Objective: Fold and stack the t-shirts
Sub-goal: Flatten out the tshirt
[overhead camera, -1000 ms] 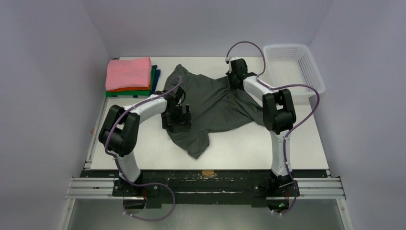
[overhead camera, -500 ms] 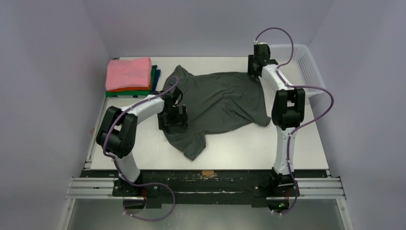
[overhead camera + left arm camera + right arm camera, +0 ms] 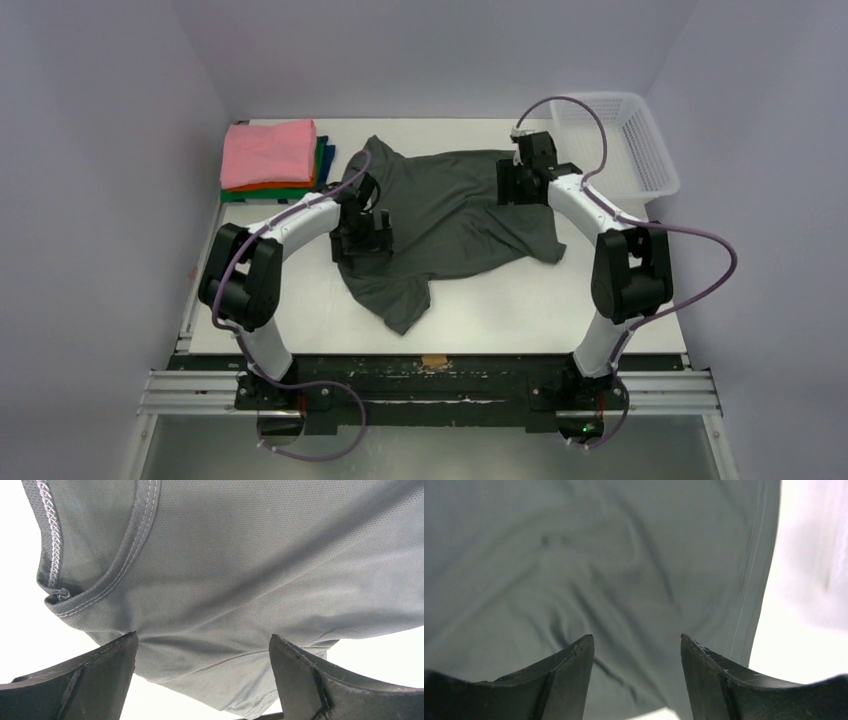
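A dark charcoal-grey t-shirt (image 3: 450, 215) lies spread and wrinkled across the middle of the white table, one sleeve trailing toward the front. At the back left sits a stack of folded t-shirts (image 3: 270, 160), pink on top over orange, green and dark blue. My left gripper (image 3: 363, 238) hovers over the grey t-shirt's left part, near the collar (image 3: 125, 560), jaws wide open and holding nothing (image 3: 202, 642). My right gripper (image 3: 518, 186) hangs over the shirt's back right corner, open, with only cloth (image 3: 599, 580) below it (image 3: 636, 640).
A white plastic mesh basket (image 3: 612, 140) stands at the back right corner, close behind the right arm. Grey walls enclose the table on three sides. Bare white tabletop (image 3: 620, 285) shows at the front right and along the left.
The right gripper carried the shirt's right edge toward the back right, spreading it, then opened, let go and drew back toward the front. The left gripper stayed open, shifting only slightly.
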Robot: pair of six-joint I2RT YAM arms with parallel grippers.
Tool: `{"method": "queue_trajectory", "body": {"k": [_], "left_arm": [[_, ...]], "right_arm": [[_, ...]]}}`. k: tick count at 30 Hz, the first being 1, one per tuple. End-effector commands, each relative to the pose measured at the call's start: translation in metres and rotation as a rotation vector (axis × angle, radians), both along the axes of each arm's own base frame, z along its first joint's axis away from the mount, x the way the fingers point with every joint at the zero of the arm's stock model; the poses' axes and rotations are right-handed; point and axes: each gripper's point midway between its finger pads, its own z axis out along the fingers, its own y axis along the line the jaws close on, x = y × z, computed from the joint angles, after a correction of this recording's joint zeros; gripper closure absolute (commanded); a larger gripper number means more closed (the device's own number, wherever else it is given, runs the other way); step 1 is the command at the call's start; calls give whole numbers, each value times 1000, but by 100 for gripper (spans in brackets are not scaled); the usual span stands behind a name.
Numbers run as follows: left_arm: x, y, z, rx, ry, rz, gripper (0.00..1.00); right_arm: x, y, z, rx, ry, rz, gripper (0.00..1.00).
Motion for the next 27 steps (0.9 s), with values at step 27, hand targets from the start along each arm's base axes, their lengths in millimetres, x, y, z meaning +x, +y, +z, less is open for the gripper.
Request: {"method": "queue_trajectory", "body": {"k": [27], "left_arm": [[-137, -68, -21, 38, 20, -380, 25]], "right_arm": [[-109, -68, -83, 68, 191, -382, 51]]}}
